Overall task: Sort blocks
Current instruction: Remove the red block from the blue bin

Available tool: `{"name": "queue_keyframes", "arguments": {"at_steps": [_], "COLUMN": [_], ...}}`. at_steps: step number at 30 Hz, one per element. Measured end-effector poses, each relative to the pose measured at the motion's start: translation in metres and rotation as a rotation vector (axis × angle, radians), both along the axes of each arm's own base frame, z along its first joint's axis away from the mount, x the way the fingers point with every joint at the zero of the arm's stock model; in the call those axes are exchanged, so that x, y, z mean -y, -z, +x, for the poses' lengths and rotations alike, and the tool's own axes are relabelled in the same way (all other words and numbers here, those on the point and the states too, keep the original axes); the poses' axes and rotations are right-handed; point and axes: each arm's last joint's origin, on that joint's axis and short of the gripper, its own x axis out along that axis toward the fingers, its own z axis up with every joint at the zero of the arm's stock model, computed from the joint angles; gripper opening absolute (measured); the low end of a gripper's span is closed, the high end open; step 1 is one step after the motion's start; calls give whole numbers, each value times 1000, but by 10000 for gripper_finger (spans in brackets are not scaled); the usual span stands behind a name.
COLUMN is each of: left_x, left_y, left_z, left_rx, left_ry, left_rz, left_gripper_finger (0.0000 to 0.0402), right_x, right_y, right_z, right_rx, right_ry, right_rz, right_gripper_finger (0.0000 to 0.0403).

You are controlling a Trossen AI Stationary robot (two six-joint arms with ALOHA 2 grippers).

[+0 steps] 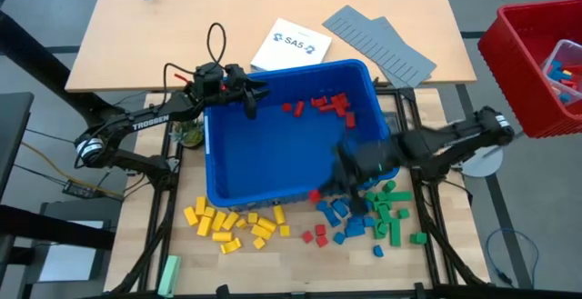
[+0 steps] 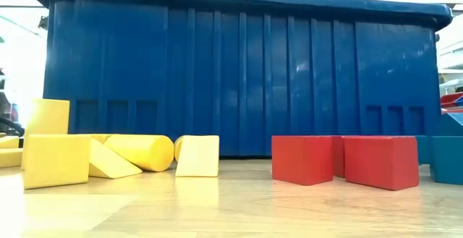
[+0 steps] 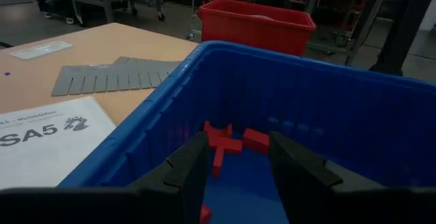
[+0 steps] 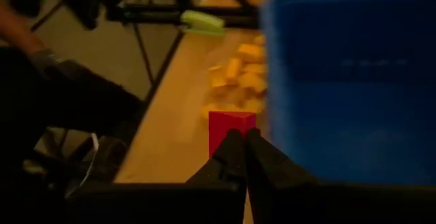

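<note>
My right gripper (image 1: 320,193) is pinched fully shut and holds a red block, above the front rim of the bin (image 1: 218,167). The red block (image 4: 230,124) is held in the air at its fingertips. My left gripper (image 1: 250,108) hangs inside the bin's far left corner, fingers (image 3: 184,166) partly apart and empty, with loose red blocks (image 3: 225,142) on the floor ahead of it.

Risks, as I judge them:
- Shut fingertips already grip the red block; letting go here could send it into the blue pile (image 1: 346,217) beside my right gripper, mixing colours.
- The bin wall is right below that gripper; a dip onto it could nudge the whole bin.
- Left fingers sit close to the rim and may catch it on lifting.

Containers:
- Blue bin: only red blocks remain, clustered close to my left gripper.
- Red bin (image 1: 509,40), beyond my right arm: a few mixed pieces.
- Sorted on the table: yellow pile (image 1: 232,226), green pile (image 1: 391,213).
</note>
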Motion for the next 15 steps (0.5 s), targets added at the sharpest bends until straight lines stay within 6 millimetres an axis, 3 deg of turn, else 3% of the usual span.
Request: {"name": "queue_keyframes", "arguments": {"at_steps": [8, 15], "left_x": [0, 0], "left_y": [0, 0], "left_z": [0, 0], "left_rx": [1, 0], "left_ry": [0, 0], "left_rz": [1, 0], "left_gripper_finger": [163, 163], "right_x": [-86, -124], "right_y": [34, 97], "right_z": [1, 20], "right_rx": [-91, -281], "right_ry": [-18, 9], "right_rz": [-29, -122], "right_gripper_finger": [0, 0]}}
